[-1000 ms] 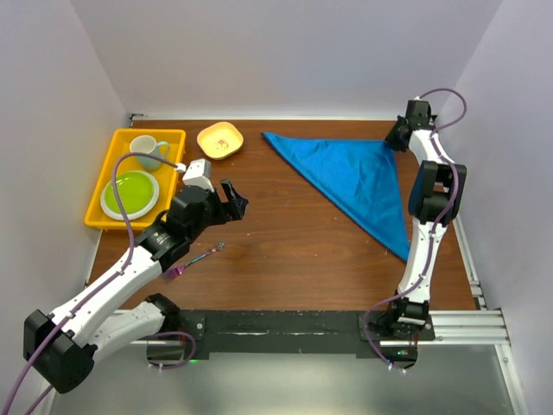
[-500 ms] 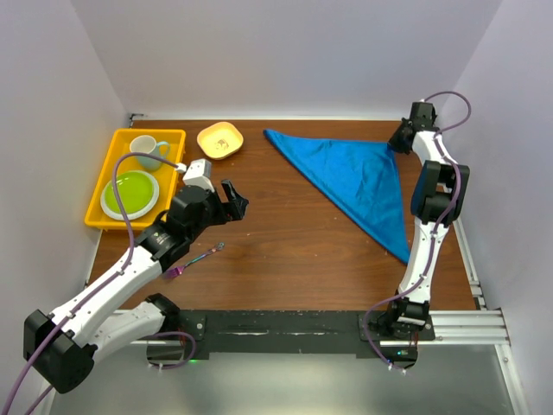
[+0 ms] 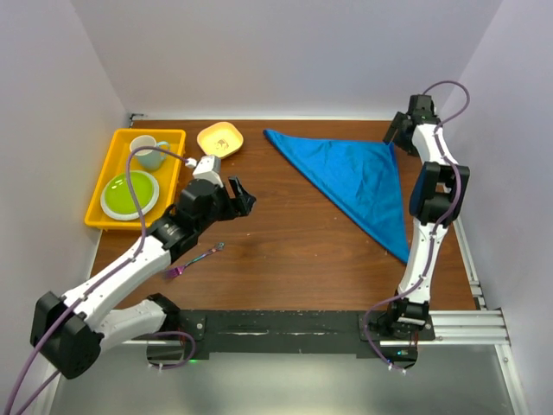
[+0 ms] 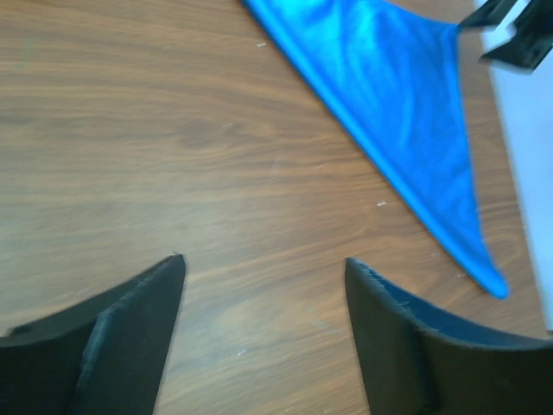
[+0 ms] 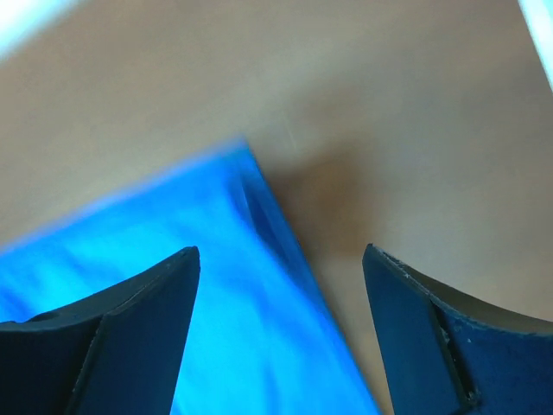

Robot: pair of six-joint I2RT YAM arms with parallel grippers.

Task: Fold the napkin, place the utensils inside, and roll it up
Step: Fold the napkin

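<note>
Right gripper (image 5: pixel 281 252) stands wide apart and empty over the napkin's (image 5: pixel 251 346) far-right corner. Left gripper (image 4: pixel 263 259), also wide apart, holds nothing above the bench (image 4: pixel 173 130).

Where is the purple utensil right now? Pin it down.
Top view: the utensil lies on the table, front left, beside the left arm, far from the blue napkin.

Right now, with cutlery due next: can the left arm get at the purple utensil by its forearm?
Probably yes. The left gripper is open and empty, and the purple utensil lies uncovered on the table, just behind the gripper. It would have to draw back toward itself, which looks tight.
</note>
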